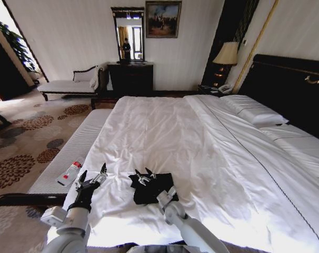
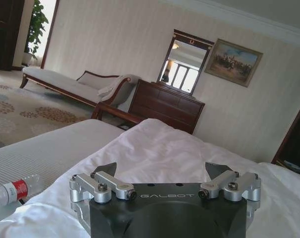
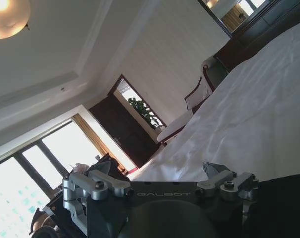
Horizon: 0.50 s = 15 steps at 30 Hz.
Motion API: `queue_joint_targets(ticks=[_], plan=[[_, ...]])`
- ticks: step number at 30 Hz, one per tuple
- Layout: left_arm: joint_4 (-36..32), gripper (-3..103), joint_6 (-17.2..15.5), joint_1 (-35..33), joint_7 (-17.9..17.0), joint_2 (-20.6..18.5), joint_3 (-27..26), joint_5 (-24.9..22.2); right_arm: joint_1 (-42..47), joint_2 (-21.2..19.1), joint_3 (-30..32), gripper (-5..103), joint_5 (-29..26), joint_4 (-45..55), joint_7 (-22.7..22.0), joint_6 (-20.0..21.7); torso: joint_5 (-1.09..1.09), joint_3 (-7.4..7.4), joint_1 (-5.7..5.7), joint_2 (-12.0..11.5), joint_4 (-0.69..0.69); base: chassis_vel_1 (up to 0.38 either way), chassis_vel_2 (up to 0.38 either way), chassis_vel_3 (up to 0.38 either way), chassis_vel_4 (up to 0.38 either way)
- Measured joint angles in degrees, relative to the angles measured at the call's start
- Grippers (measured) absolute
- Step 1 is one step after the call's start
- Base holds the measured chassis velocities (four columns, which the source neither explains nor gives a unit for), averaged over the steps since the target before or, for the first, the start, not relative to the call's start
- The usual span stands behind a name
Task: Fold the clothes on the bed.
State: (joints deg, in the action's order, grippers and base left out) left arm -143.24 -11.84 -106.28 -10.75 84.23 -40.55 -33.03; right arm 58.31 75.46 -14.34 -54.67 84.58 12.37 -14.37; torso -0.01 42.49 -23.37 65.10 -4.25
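The clothes (image 1: 151,191) are one black T-shirt folded into a small flat rectangle near the foot edge of the bed (image 1: 201,132), and a black corner of them (image 3: 284,201) lies beside my right wrist. My right gripper (image 1: 142,173) hovers over the T-shirt's far left edge, open, with nothing between its fingers (image 3: 160,171). My left gripper (image 1: 94,172) stands open a little to the left of the clothes, above the white duvet and apart from the fabric. In the left wrist view it (image 2: 162,171) points along the bed toward the far wall.
A white-cushioned bench (image 1: 78,145) runs along the bed's left side with a plastic bottle (image 1: 70,173) (image 2: 11,192) lying on it. The dark headboard (image 1: 291,87) and pillows (image 1: 254,112) are at the right. A chaise (image 1: 70,84), a dresser (image 1: 130,79) and a lamp (image 1: 227,54) line the far wall.
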Motion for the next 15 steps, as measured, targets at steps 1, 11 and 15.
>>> queue_joint_targets(ticks=[1,11,15], plan=[[0.00,100,0.02,-0.06,-0.13,-0.02,-0.24,-0.09,-0.50,0.39,-0.74,100,0.10,-0.68,0.00,0.01,0.00,0.00,0.00,0.00,0.00,0.000,0.000,0.000,0.000],[0.00,100,0.15,-0.03,-0.94,0.28,-0.82,-0.01,-2.70,3.37,-8.44,100,3.52,-5.15,0.39,-1.52,0.01,-0.01,0.00,0.00,-0.01,0.000,0.000,0.000,0.000],[0.00,100,0.15,0.04,-0.60,-0.21,-0.87,0.88,-1.09,1.51,-6.96,100,4.57,-2.20,2.37,-2.69,0.02,-0.01,0.00,0.00,0.00,0.000,0.000,0.000,0.000]])
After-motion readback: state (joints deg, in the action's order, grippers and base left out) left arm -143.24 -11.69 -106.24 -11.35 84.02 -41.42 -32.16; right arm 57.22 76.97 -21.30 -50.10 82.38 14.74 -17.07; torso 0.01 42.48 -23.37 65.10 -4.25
